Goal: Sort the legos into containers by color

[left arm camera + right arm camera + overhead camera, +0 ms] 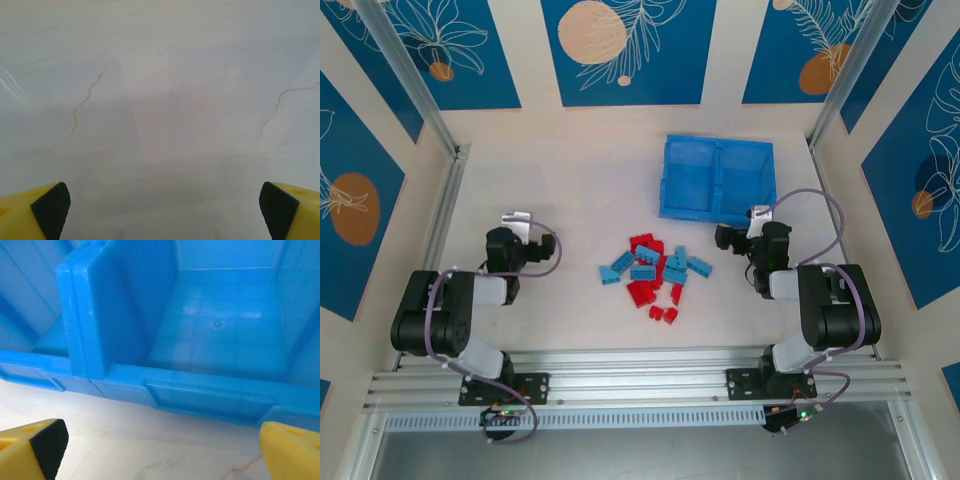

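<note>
- Top external view: the legos [653,276] lie in one loose cluster on the table [570,190], about mid-width, between the two arms and on the near side of the tray [690,205], apart from it.
- The red bricks [642,292] sit mostly at the centre and near side of the cluster. The light-blue bricks [642,271] lie among them and out to both flanks.
- Two small red pieces [663,314] lie just off the near edge of the cluster.
- The tray rests toward the far right of the table, and its divider [719,175] splits it into two side-by-side compartments.
- Right wrist view: the tray's near wall [210,400] and divider [87,325] stand close in front of the camera. The floor of the compartment beyond shows plain blue.
- The right gripper [160,450] hangs over bare table just short of that wall. Its jaws are spread wide, and nothing is between the fingers [47,445].
- Left wrist view: the left gripper [162,210] hangs over the pale veined table [160,100]. Its jaws are likewise wide apart, with nothing between the fingers [50,207].
- Top external view: the left arm [450,315] is folded back at the left, well apart from the cluster. The right arm [825,305] is at the right, near the tray's near corner.
</note>
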### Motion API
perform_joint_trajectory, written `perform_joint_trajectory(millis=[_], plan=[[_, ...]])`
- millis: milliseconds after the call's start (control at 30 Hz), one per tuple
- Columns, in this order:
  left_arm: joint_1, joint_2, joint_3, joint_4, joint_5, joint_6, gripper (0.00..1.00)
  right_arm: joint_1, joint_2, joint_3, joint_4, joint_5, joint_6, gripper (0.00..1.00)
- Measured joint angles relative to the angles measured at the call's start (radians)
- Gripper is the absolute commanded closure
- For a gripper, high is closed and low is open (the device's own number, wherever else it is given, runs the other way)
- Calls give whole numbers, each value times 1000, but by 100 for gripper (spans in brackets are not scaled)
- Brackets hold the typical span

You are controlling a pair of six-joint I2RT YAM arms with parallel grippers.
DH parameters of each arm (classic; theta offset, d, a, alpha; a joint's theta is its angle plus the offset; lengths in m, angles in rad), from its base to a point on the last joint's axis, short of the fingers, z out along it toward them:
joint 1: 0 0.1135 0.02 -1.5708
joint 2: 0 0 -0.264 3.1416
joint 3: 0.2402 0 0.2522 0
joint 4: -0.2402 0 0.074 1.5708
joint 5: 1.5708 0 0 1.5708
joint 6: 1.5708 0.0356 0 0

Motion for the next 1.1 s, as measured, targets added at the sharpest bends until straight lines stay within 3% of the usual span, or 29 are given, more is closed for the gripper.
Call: perform_joint_trajectory(millis=[567, 667, 833, 967, 1100], plan=[[0, 0, 0, 0, 0, 0, 0, 0, -6, 2, -11, 1, 0, 1], [0, 0, 0, 0, 0, 0, 0, 8, -88, 53, -193, 37, 18, 0], [0, 0, 0, 0, 0, 0, 0, 26, -334, 305, -648, 73, 159, 1], [-1, 0, 0, 0, 0, 0, 0, 47, -436, 545, -1008, 0, 287, 1], [-6, -19, 12, -58, -13, 0, 0, 127, -415, 680, -1292, -106, 329, 1]])
